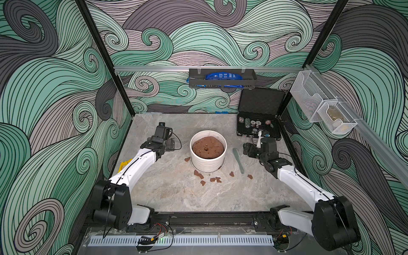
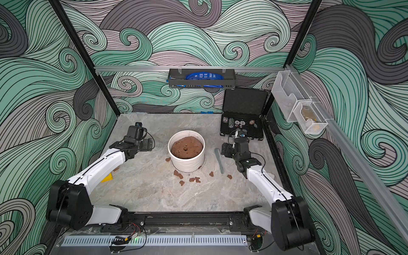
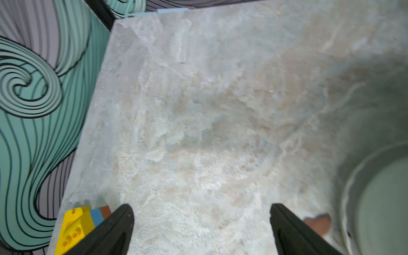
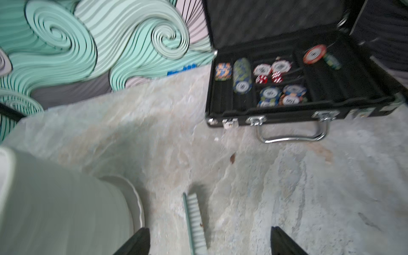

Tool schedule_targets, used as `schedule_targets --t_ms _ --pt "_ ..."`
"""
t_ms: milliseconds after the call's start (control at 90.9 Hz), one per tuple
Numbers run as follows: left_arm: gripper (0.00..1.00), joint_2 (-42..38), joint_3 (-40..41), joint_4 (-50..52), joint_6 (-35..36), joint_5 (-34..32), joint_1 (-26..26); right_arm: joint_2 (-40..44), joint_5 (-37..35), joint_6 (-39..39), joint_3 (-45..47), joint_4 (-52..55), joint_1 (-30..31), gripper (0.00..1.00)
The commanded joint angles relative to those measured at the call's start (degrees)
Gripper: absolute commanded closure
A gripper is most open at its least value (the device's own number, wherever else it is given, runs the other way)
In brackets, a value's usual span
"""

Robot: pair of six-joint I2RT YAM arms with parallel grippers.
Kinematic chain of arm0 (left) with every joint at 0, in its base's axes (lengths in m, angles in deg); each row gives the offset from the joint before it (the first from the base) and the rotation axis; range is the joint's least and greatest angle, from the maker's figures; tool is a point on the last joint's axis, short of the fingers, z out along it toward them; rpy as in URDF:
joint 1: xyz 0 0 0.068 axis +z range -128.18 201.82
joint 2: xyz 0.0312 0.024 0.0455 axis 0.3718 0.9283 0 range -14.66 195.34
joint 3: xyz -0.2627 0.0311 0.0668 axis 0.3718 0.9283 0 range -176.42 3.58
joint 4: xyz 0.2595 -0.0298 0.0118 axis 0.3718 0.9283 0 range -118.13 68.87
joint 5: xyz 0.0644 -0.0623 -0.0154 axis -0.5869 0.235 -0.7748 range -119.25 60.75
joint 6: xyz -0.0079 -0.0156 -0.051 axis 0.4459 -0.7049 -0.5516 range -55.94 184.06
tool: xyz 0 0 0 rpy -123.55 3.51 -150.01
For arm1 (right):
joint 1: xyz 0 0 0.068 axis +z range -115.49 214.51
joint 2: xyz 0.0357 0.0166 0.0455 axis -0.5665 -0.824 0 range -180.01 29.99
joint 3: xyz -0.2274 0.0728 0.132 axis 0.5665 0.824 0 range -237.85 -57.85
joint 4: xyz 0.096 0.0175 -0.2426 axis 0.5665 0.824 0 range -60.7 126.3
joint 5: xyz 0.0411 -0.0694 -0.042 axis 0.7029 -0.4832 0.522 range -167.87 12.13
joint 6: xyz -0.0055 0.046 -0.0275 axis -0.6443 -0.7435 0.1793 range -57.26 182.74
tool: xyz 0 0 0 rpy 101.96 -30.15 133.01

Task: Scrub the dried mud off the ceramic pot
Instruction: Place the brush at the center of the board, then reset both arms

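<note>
The ceramic pot (image 1: 207,164) (image 2: 187,165) stands mid-table, white and ribbed, filled with a brown soil mound. Flakes of dried mud (image 1: 198,174) (image 2: 178,174) lie scattered on the table in front of it and beside it. A pale green brush (image 1: 238,160) (image 4: 194,218) lies flat to the right of the pot. My right gripper (image 1: 247,149) (image 4: 209,230) hangs open well above the table near the brush's bristle end, and its jaws do not touch the brush. My left gripper (image 1: 170,144) (image 3: 202,208) is open and empty to the left of the pot (image 3: 379,198), near one mud flake (image 3: 319,221).
An open black case of poker chips (image 1: 258,128) (image 4: 287,84) stands at the back right, close behind my right gripper. A yellow toy brick (image 1: 123,165) (image 3: 75,227) lies by the left wall. A black basket (image 1: 223,80) and mesh bins (image 1: 320,106) hang on the walls.
</note>
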Motion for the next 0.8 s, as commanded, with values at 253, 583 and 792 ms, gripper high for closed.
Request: schedule_targets --t_ms 253,583,792 --pt "0.01 2.4 14.0 -32.2 4.9 0.1 2.4 -4.3 -2.9 9.8 23.5 -56.6 -8.8 0.01" --pt "0.01 3.4 15.6 -38.0 7.4 1.8 2.7 -16.0 -1.3 13.4 26.8 -75.3 -10.7 0.01" --pt "0.01 0.9 17.2 -38.5 8.5 3.1 2.7 -16.1 -1.2 13.5 26.8 -75.7 -10.7 0.01"
